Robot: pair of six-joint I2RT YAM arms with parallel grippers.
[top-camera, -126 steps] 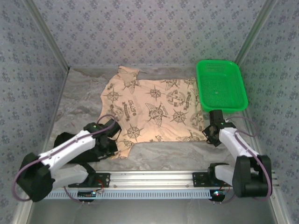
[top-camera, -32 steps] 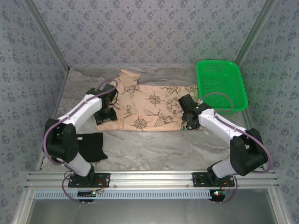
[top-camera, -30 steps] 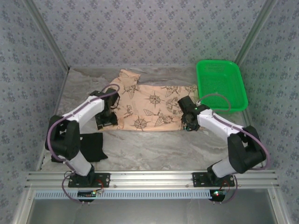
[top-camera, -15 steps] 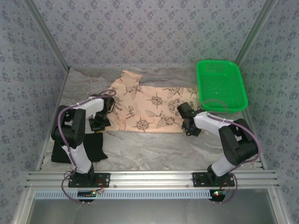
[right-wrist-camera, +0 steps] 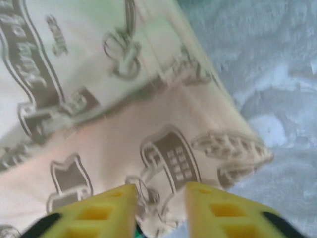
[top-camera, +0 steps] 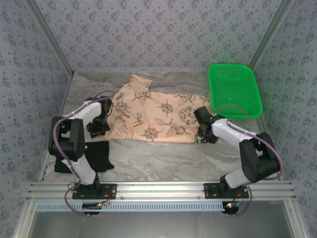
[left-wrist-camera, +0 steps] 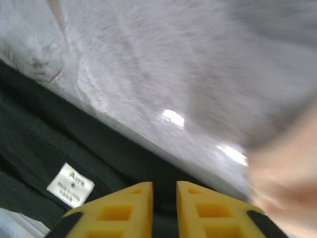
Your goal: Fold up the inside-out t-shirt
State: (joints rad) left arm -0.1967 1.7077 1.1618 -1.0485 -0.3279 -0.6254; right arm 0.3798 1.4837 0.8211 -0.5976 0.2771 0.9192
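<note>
Under your left fingers (left-wrist-camera: pixel 133 208), narrowly parted and empty, lies a black garment (left-wrist-camera: pixel 74 144). The inside-out t-shirt (top-camera: pixel 158 116) spreads across the tabletop (left-wrist-camera: pixel 173 64) just right of them. Your right fingers (right-wrist-camera: pixel 213 208), slightly apart, sit over its corner; whether they pinch it, you cannot tell.

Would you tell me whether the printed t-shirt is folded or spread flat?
Folded: the t-shirt lies as a narrow band, and the right wrist view shows one layer over another.
</note>
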